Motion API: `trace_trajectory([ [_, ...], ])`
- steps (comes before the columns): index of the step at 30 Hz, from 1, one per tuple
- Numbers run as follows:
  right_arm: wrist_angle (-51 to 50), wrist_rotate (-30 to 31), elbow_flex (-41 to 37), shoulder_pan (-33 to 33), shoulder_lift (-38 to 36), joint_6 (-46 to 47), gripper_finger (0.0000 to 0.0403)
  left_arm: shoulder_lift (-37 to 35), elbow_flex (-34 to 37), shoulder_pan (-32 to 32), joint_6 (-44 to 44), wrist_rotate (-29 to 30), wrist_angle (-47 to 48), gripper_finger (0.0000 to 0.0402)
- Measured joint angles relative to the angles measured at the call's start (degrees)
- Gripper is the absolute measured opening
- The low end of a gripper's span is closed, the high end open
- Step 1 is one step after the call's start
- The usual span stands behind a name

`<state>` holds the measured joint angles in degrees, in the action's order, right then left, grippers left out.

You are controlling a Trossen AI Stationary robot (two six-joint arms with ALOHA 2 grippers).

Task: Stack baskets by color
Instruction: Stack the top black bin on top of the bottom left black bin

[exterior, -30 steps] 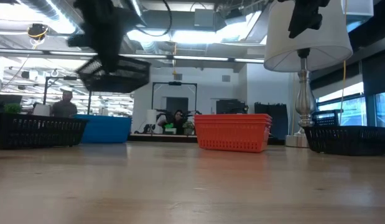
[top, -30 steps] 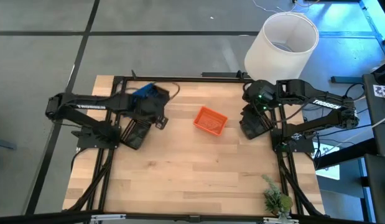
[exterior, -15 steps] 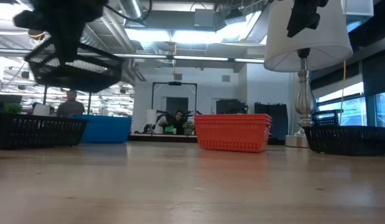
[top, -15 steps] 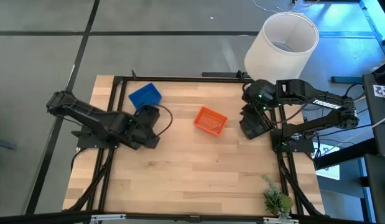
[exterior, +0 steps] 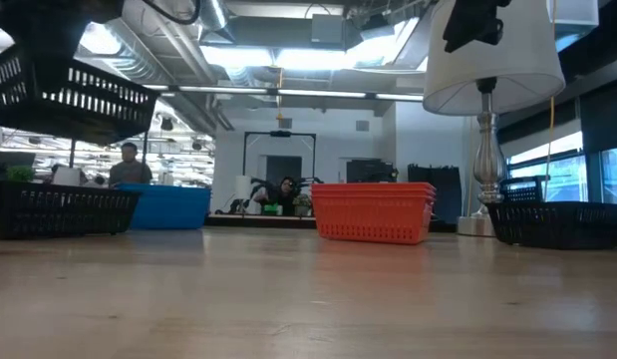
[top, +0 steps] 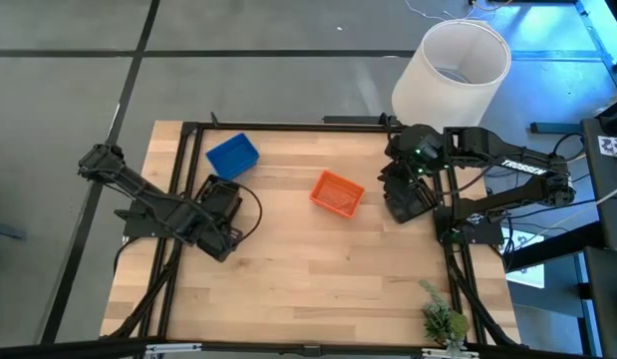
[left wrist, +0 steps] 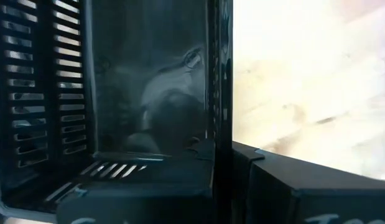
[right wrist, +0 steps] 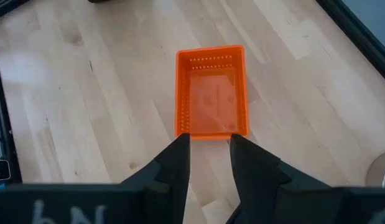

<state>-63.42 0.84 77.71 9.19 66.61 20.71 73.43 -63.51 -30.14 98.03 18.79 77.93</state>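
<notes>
My left gripper is clamped on the rim of a black basket, held clear above the black basket stack at the table's left edge; its long axis runs roughly across my forearm, and the drop is nearly straight down. The blue basket sits just beyond, at the back left. Farther off, the orange basket lies mid-table, long axis pointing away from my right gripper, whose jaws stand parted and empty, with bare wood around.
</notes>
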Motion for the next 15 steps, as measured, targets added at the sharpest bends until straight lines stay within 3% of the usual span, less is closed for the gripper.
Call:
trace_trajectory([
  [15, 0.0, 0.0, 0.0, 0.0, 0.0, -0.3, 0.0113, 11.9, 0.0, -1.0, 0.9, 1.2, 5.2, 0.0000],
])
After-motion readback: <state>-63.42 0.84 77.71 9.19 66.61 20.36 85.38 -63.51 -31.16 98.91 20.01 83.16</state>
